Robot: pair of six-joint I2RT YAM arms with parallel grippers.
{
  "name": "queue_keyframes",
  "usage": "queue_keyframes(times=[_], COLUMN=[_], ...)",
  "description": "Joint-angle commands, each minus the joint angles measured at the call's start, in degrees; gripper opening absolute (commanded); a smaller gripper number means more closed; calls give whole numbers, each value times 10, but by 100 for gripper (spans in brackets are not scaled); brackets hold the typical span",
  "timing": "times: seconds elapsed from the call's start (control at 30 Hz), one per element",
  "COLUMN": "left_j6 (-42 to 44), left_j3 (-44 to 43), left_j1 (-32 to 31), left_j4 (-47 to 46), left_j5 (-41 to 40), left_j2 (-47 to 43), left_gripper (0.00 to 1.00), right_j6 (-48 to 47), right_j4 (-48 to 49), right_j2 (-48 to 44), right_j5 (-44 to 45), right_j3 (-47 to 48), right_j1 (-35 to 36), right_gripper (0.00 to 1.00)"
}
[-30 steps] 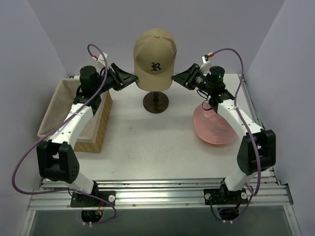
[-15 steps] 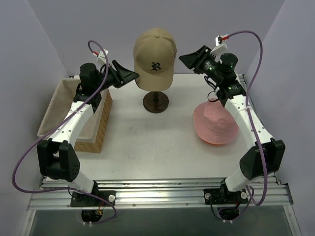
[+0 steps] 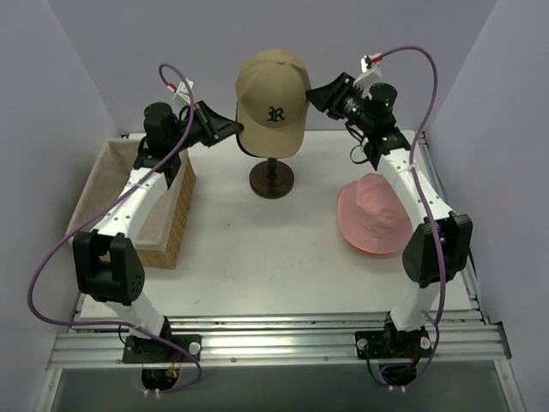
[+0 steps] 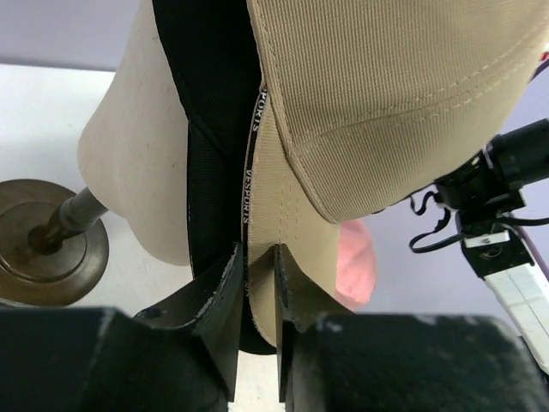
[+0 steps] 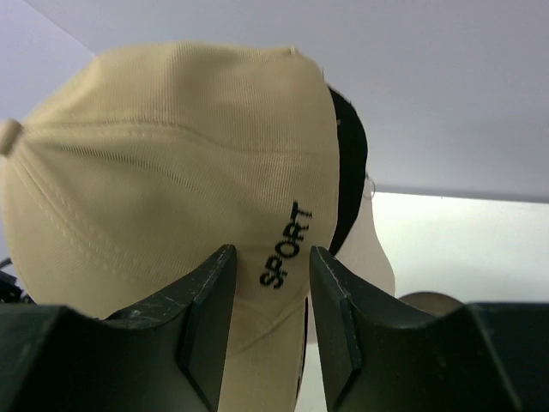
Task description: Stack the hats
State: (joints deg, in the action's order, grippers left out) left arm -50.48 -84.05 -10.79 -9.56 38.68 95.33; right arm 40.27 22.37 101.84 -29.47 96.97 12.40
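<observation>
A tan cap (image 3: 273, 90) sits on the cream head form, on top of a black cap (image 4: 214, 129). My left gripper (image 3: 228, 129) is at the cap's left side. In the left wrist view it (image 4: 257, 253) is shut on the tan cap's (image 4: 403, 94) lower edge. My right gripper (image 3: 320, 93) is at the cap's right side. Its jaws (image 5: 270, 257) stand open on either side of the "SPORT" lettering on the tan cap (image 5: 171, 154). A pale pink hat (image 3: 373, 210) lies on the table at the right, over an orange hat whose rim (image 3: 377, 250) peeks out.
The head form (image 4: 129, 146) stands on a dark stem with a round bronze base (image 3: 271, 180) at the table's back centre. A wicker basket (image 3: 167, 223) with a cloth lining sits at the left edge. Grey walls close in on three sides.
My right gripper rose from beside the tan cap's brim and came in to the tan cap's right side. My left gripper moved in and shut on the cap's left edge.
</observation>
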Motion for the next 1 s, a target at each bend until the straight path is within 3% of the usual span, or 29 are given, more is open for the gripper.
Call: queue_keyframes(times=[0.0, 0.1, 0.23, 0.4, 0.5, 0.67, 0.87, 0.97], left_j6=[9, 30, 72, 101, 105, 108, 109, 115], left_j3=[-62, -108, -175, -157, -158, -142, -159, -171], left_j1=[-1, -1, -2, 2, 17, 31, 31, 31], left_j4=[-1, 28, 146, 208, 234, 227, 222, 217], left_j5=[-4, -21, -59, -111, -120, -123, -115, -106], left_j2=[28, 47, 64, 53, 62, 57, 43, 35], left_gripper=[24, 18, 14, 25, 27, 28, 37, 47], right_j6=[-4, -10, -18, -27, -47, -84, -117, -133], right_j4=[62, 66, 84, 77, 56, 16, -24, -41], right_j2=[-8, -27, -59, -64, -55, -64, -105, -125], right_j5=[-12, 1, 27, 42, 52, 67, 102, 128], right_j3=[-13, -49, -96, -101, -84, -64, -62, -61], right_j1=[1, 10, 28, 52, 69, 85, 86, 82], right_gripper=[36, 35, 35, 36, 36, 37, 41, 43])
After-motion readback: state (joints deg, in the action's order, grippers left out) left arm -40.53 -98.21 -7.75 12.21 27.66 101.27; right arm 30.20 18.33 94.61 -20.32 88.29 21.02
